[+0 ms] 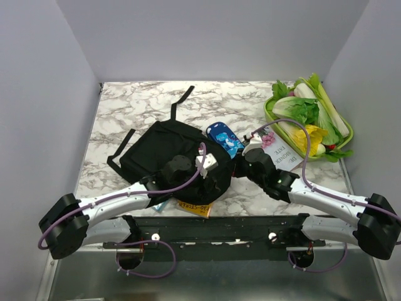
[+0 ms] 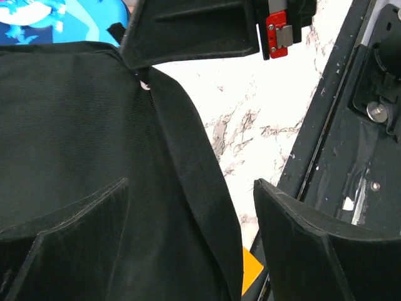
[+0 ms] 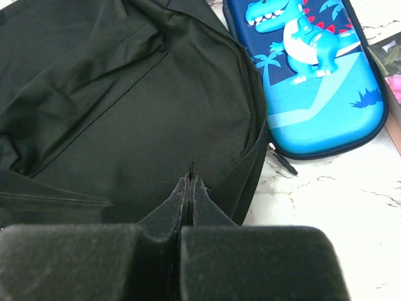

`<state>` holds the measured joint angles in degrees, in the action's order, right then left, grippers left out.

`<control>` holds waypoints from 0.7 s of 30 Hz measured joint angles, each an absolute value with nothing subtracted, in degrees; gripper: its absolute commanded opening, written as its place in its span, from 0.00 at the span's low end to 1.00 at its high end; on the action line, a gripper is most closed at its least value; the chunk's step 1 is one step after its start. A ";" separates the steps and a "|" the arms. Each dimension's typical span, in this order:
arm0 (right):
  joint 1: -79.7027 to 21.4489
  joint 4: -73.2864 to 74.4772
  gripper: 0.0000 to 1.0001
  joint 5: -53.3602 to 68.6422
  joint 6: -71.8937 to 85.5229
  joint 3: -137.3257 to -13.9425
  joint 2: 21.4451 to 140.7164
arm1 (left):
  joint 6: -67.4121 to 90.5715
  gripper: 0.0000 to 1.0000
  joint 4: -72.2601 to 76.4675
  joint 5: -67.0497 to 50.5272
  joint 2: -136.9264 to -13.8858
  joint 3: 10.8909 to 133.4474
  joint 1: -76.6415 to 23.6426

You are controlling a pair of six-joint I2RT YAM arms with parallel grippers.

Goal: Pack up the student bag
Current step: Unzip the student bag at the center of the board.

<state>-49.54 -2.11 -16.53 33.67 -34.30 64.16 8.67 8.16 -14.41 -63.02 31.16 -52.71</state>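
Note:
The student bag (image 1: 164, 153) is a soft black backpack lying flat mid-table, its straps trailing toward the back and left. My left gripper (image 1: 212, 179) hovers open over the bag's near right edge. In the left wrist view the left gripper (image 2: 188, 216) straddles that black fabric edge (image 2: 188, 163), and neither finger touches it. My right gripper (image 3: 191, 179) is shut, its tips pressed to the bag's zipper seam (image 3: 250, 125) with a thin black tab pinched between them. A blue dinosaur pencil case (image 3: 307, 69) lies right beside the bag.
An orange book (image 1: 195, 208) pokes out from under the bag's near edge. A white book (image 1: 280, 152) lies right of the pencil case. A green tray (image 1: 270, 116) of vegetables sits at the back right. The black base rail (image 2: 338, 144) runs close by the left gripper.

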 measured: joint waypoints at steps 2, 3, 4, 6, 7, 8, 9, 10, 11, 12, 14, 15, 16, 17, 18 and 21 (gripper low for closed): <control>-49.54 -2.22 0.01 -15.88 33.71 -34.30 64.07 | 8.86 0.87 9.26 -12.78 -65.06 31.20 -54.04; -49.54 -2.24 0.01 -15.53 33.85 -34.30 64.07 | 8.93 0.87 9.78 -11.55 -66.35 31.42 -54.72; -49.54 -2.24 0.01 -15.27 34.00 -34.28 64.07 | 8.97 0.87 10.13 -10.72 -67.22 31.64 -55.07; -49.56 -2.42 0.01 -14.74 34.17 -34.11 63.94 | 9.10 0.88 10.35 -8.82 -69.78 33.01 -55.72; -49.54 -2.50 0.01 -14.44 34.30 -33.87 63.72 | 9.17 0.88 10.48 -7.90 -71.13 33.95 -55.99; -49.54 -2.50 0.01 -14.17 34.48 -33.56 63.24 | 9.26 0.87 10.70 -7.05 -72.34 34.85 -56.14; -49.54 -2.52 0.01 -13.96 34.50 -33.15 62.65 | 9.30 0.86 10.85 -6.42 -73.08 35.44 -56.18; -49.54 -2.50 0.01 -13.74 34.54 -32.75 61.89 | 9.34 0.85 11.29 -5.48 -73.97 36.05 -56.31; -49.54 -2.50 0.01 -13.58 34.54 -32.40 61.01 | 9.43 0.82 11.79 -4.69 -74.67 36.34 -56.42; -49.54 -2.48 0.01 -13.41 34.54 -32.12 60.14 | 9.56 0.81 12.27 -4.19 -75.40 36.47 -56.53; -49.56 -2.48 0.01 -13.19 34.57 -31.90 58.70 | 9.82 0.72 12.45 -3.79 -76.55 36.51 -56.75; -49.56 -2.48 0.01 -13.17 34.57 -31.83 58.22 | 9.96 0.69 12.62 -3.97 -77.28 36.53 -56.82; -49.54 -2.48 0.01 -13.17 34.54 -31.77 57.87 | 10.02 0.66 12.73 -4.25 -77.78 36.53 -56.88; -49.54 -2.46 0.01 -13.17 34.54 -31.73 57.71 | 9.85 0.52 12.86 -5.10 -78.37 36.53 -57.06; -49.56 -2.44 0.01 -13.17 34.52 -31.70 57.74 | 9.63 0.44 13.10 -6.17 -78.81 36.56 -57.28; -49.54 -2.39 0.01 -13.17 34.52 -31.62 58.00 | 7.73 0.07 13.41 -10.04 -79.61 36.64 -58.22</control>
